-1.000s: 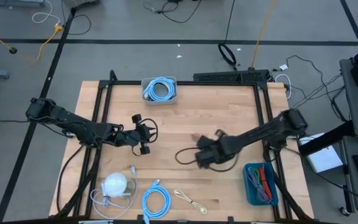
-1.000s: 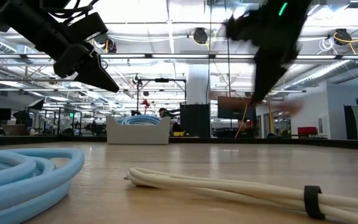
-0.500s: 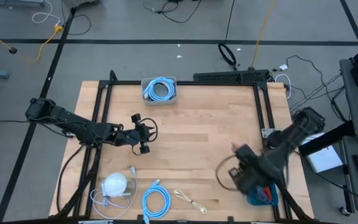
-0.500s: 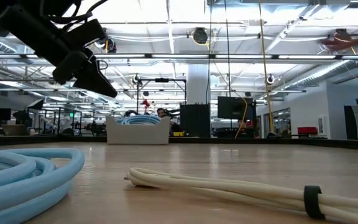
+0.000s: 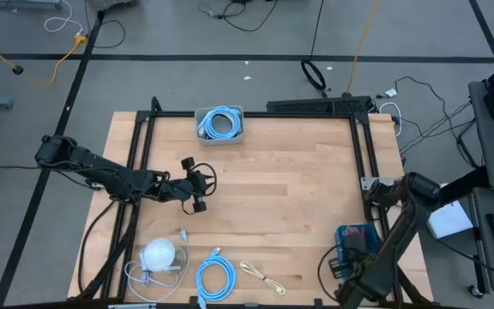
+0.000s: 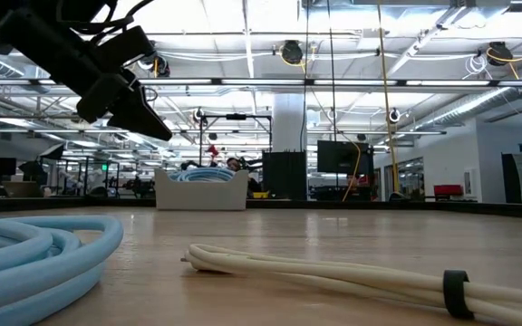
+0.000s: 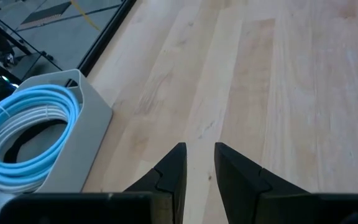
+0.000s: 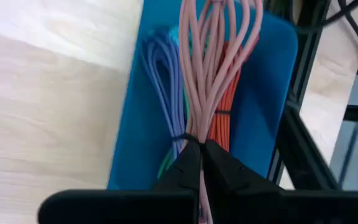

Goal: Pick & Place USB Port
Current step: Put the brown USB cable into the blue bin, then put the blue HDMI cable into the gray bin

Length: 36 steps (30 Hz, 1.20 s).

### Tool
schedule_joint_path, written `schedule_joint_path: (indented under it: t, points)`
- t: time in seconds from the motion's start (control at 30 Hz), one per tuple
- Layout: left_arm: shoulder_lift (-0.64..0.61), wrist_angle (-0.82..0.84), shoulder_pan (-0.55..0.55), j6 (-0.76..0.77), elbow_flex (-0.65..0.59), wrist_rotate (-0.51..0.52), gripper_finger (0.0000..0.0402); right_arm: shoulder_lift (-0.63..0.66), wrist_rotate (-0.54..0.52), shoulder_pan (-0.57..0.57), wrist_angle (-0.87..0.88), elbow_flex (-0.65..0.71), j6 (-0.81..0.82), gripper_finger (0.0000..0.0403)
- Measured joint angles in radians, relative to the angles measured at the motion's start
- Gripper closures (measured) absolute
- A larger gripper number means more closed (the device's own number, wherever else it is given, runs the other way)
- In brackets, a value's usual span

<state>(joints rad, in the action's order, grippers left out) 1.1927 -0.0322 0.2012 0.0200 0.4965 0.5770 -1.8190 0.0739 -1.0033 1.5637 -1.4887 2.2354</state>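
Over the blue bin point(image 8: 272, 118), the right claw point(image 8: 202, 163) pinches the pink cable point(image 8: 219, 56) to drop it inside, while the left claw point(image 7: 199, 163) waits narrowly open.

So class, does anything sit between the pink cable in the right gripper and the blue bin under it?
Nothing visible does. The right gripper holds the pink cable directly over the blue bin, which already contains purple and orange cables.
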Motion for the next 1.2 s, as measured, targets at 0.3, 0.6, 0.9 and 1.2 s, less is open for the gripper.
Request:
schedule_joint_path:
  t: [0.3, 0.6, 0.9, 1.2]
  points:
    - [0.000, 0.000, 0.000, 0.000, 0.000, 0.000, 0.0314, -0.023, 0.032, 0.000, -0.034, 0.035, -0.013, 0.0403]
    - [0.000, 0.001, 0.000, 0.001, 0.000, -0.001, 0.0314, -0.022, 0.077, 0.005, -0.153, 0.114, -0.063, 0.0362]
    - [0.000, -0.001, 0.000, 0.007, 0.000, -0.003, 0.0314, 0.089, -0.085, 0.025, -0.093, 0.114, -0.076, 0.0281]
    - [-0.007, -0.260, 0.000, -0.120, 0.000, -0.226, 0.0314, 0.316, -1.063, 0.123, -0.148, 0.114, -0.469, 0.0251]
